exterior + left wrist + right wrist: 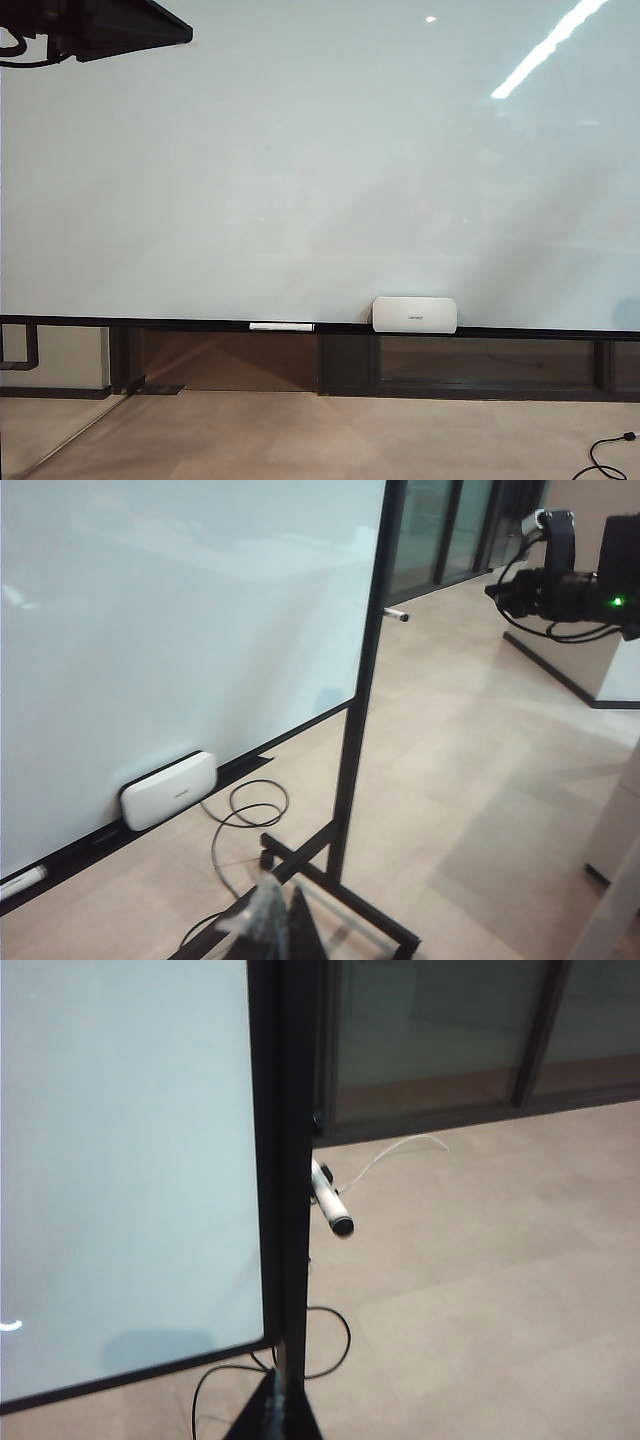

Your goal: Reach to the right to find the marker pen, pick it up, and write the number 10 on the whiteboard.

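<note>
The whiteboard [320,160] fills the exterior view, with a dark bottom rail, and I see no number 10 on its face. The marker pen [326,1198], white with a black end, sticks out from the outer side of the board's black right post [290,1160]. It is small and farther off in the left wrist view [396,613]. My right gripper [276,1412] is shut and empty, in line with the post and well short of the pen. My left gripper [276,920] is shut and empty, held high in front of the board. Only my left gripper shows in the exterior view.
A white rounded box [414,314] and a long thin white bar [281,326] rest on the bottom rail. Black cables [245,815] loop on the floor by the stand. The right arm's body [570,585] hangs beyond the board's edge. Glass doors [440,1030] stand behind.
</note>
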Tool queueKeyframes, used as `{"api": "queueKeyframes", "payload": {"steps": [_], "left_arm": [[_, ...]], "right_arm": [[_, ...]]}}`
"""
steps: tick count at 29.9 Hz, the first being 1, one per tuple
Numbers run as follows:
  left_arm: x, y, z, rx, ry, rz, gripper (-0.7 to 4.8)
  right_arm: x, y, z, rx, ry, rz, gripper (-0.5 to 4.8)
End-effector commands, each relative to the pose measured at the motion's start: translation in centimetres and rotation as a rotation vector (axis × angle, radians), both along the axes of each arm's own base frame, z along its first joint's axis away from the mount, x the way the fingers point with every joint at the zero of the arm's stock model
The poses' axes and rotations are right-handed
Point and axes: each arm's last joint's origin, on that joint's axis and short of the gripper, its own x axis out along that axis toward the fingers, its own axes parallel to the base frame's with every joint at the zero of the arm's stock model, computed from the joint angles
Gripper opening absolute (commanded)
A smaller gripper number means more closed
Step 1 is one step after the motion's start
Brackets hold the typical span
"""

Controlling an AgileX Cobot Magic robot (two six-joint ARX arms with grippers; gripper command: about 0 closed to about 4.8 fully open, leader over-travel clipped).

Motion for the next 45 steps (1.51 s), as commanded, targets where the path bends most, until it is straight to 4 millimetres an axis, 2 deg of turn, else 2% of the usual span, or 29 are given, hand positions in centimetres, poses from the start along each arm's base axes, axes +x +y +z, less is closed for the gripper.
{"api": "queueKeyframes", "payload": {"steps": [1,7,11,21,25,33,41,45], "left_arm": [[0.5,-0.1,-0.2,0.011,-0.016,0.010,-0.06],[1.3,-0.4,-1.2,0.030,0.010,0.011,-0.06],[1.3,-0.6,-1.3,0.044,-0.006,0.030,-0.06],[1.3,-0.6,-1.3,0.050,-0.008,0.033,-0.06],[1.4,-0.6,-1.3,0.052,-0.008,0.048,-0.06],[1.4,-0.6,-1.3,0.055,-0.011,0.050,-0.06],[1.4,-0.7,-1.4,0.072,-0.028,0.046,-0.06],[1.4,-0.8,-1.5,0.084,-0.041,0.040,-0.06]], "right_arm": [[0.7,-0.5,-0.7,-0.028,-0.043,-0.002,-0.06],[2.1,-2.3,-3.4,-0.029,-0.045,-0.024,-0.06],[3.4,-3.6,-4.3,-0.024,-0.038,-0.025,-0.06],[6.5,-5.5,-4.6,-0.064,-0.067,0.020,-0.06],[7.3,-6.3,-5.3,-0.062,-0.064,0.015,-0.06],[8.1,-7.0,-7.2,-0.055,-0.053,0.011,-0.06],[8.0,-7.0,-6.2,-0.103,-0.136,0.160,-0.06],[8.2,-8.2,-7.0,-0.054,-0.150,0.188,-0.06]]}}
